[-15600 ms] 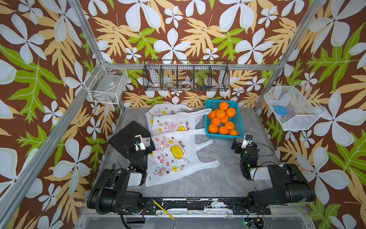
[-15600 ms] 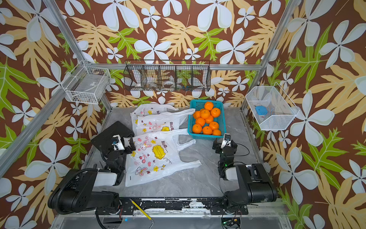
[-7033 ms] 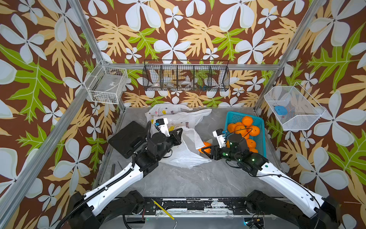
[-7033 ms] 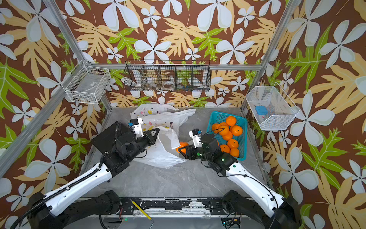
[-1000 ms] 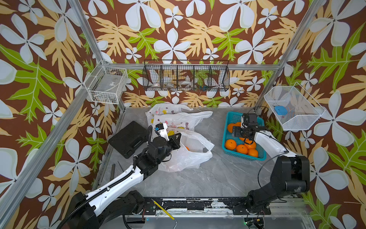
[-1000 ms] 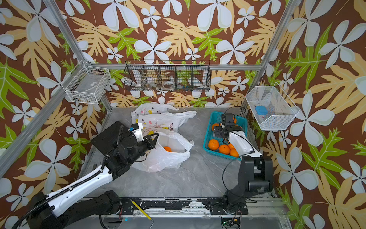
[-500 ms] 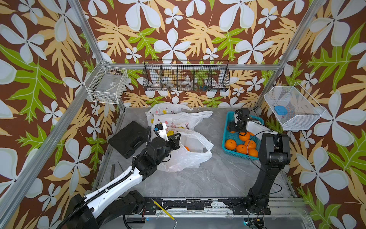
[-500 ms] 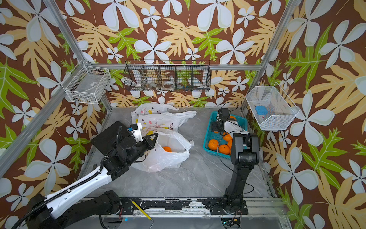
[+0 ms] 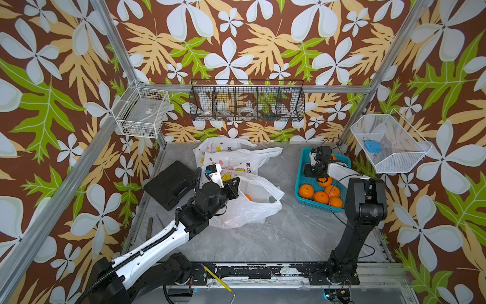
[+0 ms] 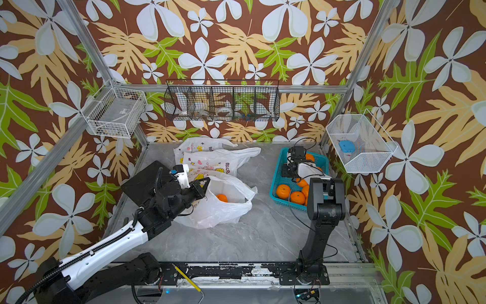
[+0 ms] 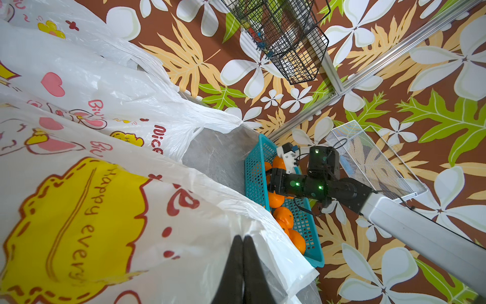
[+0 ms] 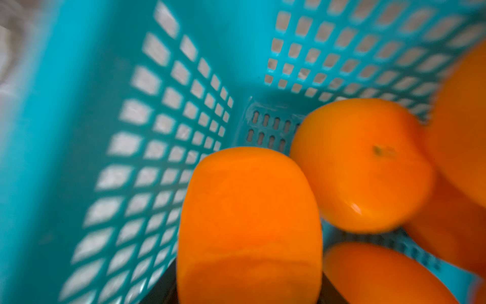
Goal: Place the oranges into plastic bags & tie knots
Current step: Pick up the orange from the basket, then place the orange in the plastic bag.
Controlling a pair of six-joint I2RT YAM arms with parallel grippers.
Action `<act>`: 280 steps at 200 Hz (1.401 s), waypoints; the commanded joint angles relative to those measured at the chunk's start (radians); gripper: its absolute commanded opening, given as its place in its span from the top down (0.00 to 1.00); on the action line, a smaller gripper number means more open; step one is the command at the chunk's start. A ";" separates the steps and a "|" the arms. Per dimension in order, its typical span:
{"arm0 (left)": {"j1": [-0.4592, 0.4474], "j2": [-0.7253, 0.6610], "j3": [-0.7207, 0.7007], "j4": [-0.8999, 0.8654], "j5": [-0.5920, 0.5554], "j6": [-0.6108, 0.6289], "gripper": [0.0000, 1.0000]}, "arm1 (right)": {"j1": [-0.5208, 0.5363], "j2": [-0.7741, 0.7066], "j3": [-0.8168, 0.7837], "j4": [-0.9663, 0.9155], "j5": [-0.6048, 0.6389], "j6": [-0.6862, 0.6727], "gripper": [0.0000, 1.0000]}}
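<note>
Whereas a second ago the right arm [image 9: 365, 200] held its elbow nearer the front, it now stands almost upright beside the basket [image 9: 310, 202]. Its white forearm is folded back and down into the basket's far end. The right hand [image 9: 309, 171] has narrowed in that time. In the wrist view its jaws press both flanks of one orange [image 12: 249, 215], low by a lattice corner, with other oranges [image 9: 321, 197] just beside it.

The left arm [image 9: 157, 242] has not shifted. It stretches from the front left corner across the bench [image 9: 263, 242]. The left hand [image 9: 234, 183] stays pinched tight on the rim of the open bag [image 9: 252, 210], holding the mouth up toward the basket. A bagged orange [image 9: 247, 197] lies inside; seven seconds ago the right hand was at that mouth with one.

At the start both arms lay folded and all three bags lay flat. Since then the basket has slid toward the bench's right edge and turned. It now sits close to that edge, with its far corner near the back wall.

The spare bags [image 9: 236, 158] lie flat just behind the open one. A black case [image 9: 171, 184] lies at the left edge, beside the left wrist. Bare bench runs between bag and basket and along the whole front strip to the rail.
</note>
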 commanded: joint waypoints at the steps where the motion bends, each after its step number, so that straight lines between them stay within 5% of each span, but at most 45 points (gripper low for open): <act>1: 0.001 0.007 0.007 0.005 -0.001 0.000 1.00 | 0.000 -0.115 -0.077 0.028 0.002 0.008 0.46; 58: 0.001 0.016 0.016 0.008 0.002 0.011 1.00 | 0.091 -0.602 -0.320 -0.050 -0.169 0.109 0.48; 104: 0.001 0.016 0.017 -0.002 0.010 0.020 1.00 | 0.383 -0.835 -0.380 -0.037 -0.320 0.258 0.49; 162: 0.001 -0.013 -0.003 0.000 0.013 0.020 1.00 | 0.728 -0.726 -0.355 0.108 -0.193 0.335 0.49; 223: 0.001 -0.020 -0.007 0.008 0.024 0.020 1.00 | 0.786 -0.427 -0.270 0.278 -0.219 0.335 0.47; 255: 0.001 -0.018 -0.006 0.008 0.012 0.017 1.00 | 0.798 -0.309 -0.243 0.337 -0.324 0.372 0.37; 280: 0.001 -0.012 -0.006 0.008 -0.002 0.011 1.00 | 0.797 -0.361 -0.238 0.266 -0.249 0.333 0.26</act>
